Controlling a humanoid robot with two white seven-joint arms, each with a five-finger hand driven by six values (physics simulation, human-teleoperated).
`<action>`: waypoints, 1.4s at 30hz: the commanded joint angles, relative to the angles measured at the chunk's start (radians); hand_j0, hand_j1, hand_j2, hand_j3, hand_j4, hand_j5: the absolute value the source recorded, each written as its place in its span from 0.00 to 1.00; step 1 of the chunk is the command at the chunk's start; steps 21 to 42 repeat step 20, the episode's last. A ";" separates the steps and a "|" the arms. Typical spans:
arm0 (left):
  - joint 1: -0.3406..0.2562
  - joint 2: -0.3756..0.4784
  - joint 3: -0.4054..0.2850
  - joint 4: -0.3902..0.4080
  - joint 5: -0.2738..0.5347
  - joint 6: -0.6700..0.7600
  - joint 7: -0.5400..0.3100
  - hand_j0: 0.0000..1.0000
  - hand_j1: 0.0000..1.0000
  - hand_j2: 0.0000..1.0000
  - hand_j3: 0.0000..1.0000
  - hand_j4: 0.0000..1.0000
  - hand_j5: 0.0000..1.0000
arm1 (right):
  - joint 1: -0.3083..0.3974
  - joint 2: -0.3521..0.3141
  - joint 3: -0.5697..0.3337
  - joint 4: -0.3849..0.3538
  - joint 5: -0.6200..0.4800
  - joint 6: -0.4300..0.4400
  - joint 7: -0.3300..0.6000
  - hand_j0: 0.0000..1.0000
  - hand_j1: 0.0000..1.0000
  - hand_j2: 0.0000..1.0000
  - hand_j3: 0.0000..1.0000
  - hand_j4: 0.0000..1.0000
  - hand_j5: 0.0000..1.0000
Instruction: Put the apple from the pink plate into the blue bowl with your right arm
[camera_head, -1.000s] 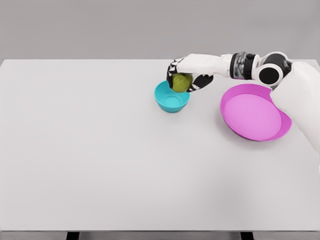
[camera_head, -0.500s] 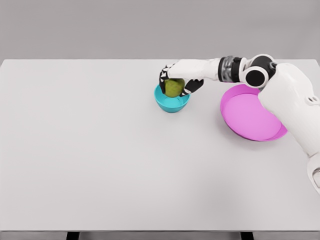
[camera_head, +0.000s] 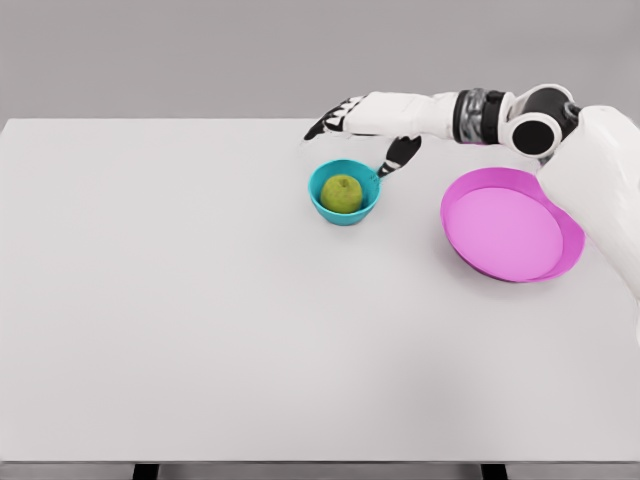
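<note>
Since the earlier frame the apple (camera_head: 341, 193) had left the right hand (camera_head: 362, 128) and dropped into the blue bowl (camera_head: 343, 194), while the hand had lifted clear and spread its fingers, holding nothing. The apple lay centred in the bowl, upper middle of the frame, on the white counter (camera_head: 200, 300). It appeared small, round and yellow-green with a darker stem dimple on top; it would likely handle as a light, rigid, smooth object, somewhat prone to rolling, best grasped across its widest girth with opposed fingers. The hand hovered just above and behind the bowl, not touching it. The pink plate (camera_head: 512, 224) lay bare at centre right, well apart from the bowl.
</note>
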 joint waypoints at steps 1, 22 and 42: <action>0.000 0.000 0.000 -0.001 0.000 0.000 -0.002 1.00 1.00 1.00 1.00 1.00 1.00 | 0.002 -0.109 -0.088 -0.135 -0.013 0.004 -0.001 1.00 1.00 1.00 1.00 1.00 1.00; 0.000 0.000 -0.003 0.001 -0.003 -0.002 -0.002 1.00 1.00 1.00 1.00 1.00 1.00 | 0.476 -0.312 -0.549 -0.333 -0.096 0.004 -0.001 1.00 1.00 1.00 1.00 1.00 1.00; 0.000 0.000 -0.003 0.001 -0.003 -0.002 -0.002 1.00 1.00 1.00 1.00 1.00 1.00 | 0.476 -0.312 -0.549 -0.333 -0.096 0.004 -0.001 1.00 1.00 1.00 1.00 1.00 1.00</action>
